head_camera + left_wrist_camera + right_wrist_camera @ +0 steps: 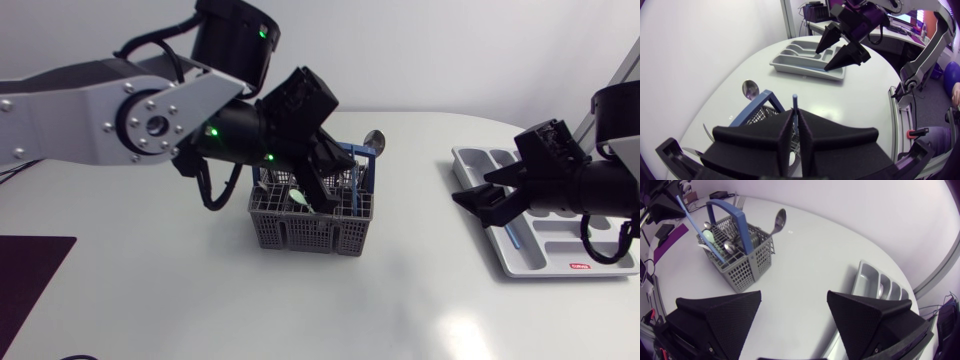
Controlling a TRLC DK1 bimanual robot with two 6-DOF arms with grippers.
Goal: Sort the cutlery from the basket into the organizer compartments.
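The grey cutlery basket (310, 222) with a blue carry handle (730, 215) stands mid-table and holds several pieces. A spoon (375, 138) sticks up from its far side. My left gripper (796, 135) hangs over the basket, shut on a thin blue-handled utensil (700, 227) that still reaches down into it. Its blue tip (795, 98) pokes out above the closed fingers. The grey organizer (560, 262) lies at the right. My right gripper (487, 203) hovers open over the organizer's near-left edge and holds nothing.
A blue-handled piece (512, 238) lies in one organizer compartment, and something silver (881, 289) lies in another. A dark mat (30, 275) covers the table's front left corner. Bare white table lies between basket and organizer.
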